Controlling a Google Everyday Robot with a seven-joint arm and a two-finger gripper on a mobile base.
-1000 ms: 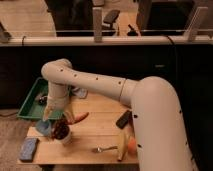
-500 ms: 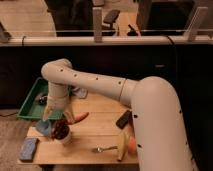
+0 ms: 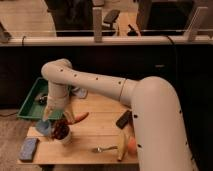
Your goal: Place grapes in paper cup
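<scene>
The dark red-purple grapes [image 3: 61,129] sit at the top of the small white paper cup [image 3: 64,138] near the table's front left. My gripper [image 3: 56,116] hangs directly above them at the end of the white arm, very close to the bunch. The grapes rest in the cup and are not held. A light blue cup-like container [image 3: 44,127] stands just left of the paper cup. A long orange-red carrot-like thing [image 3: 80,118] lies just right of the gripper.
A green tray [image 3: 31,99] sits at the back left. A blue-grey sponge [image 3: 28,149] lies at the front left corner. A fork [image 3: 102,148], a banana [image 3: 121,145], an orange fruit [image 3: 131,145] and a dark block [image 3: 123,119] lie to the right on the wooden table [image 3: 95,130].
</scene>
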